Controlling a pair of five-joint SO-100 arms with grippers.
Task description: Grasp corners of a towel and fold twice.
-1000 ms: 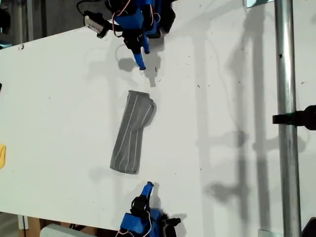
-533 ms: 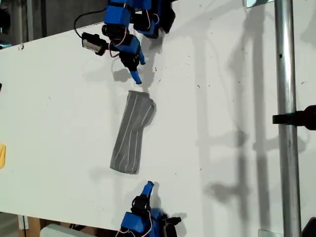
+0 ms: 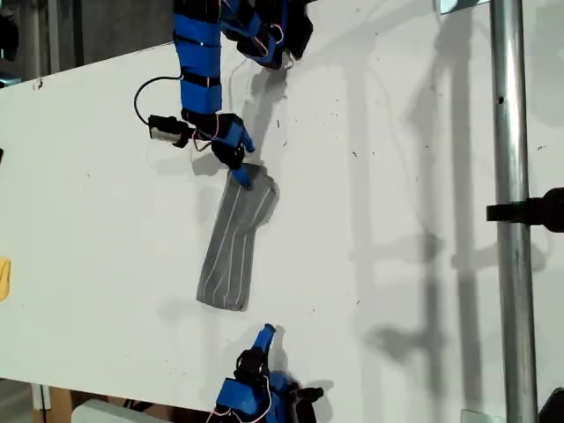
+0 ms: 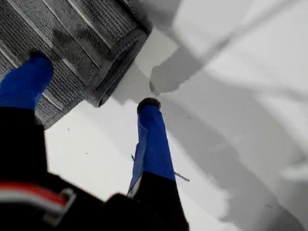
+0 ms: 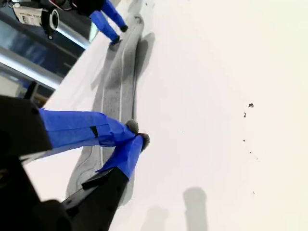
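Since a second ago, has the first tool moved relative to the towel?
Yes. In the exterior view, my first tool has come down from the bare table above the towel onto its upper end, jaws open over a corner. The towel itself has stayed put.

Bright, even light falls on the white table [image 3: 106, 176]; soft grey shadows streak it toward the exterior view's right; the second wrist view glares almost blank; the first wrist view blurs up close; cloth weave stays sharp.

exterior: overhead, far, facing down | wrist views: close, low over table | shared: towel [image 3: 233, 238]
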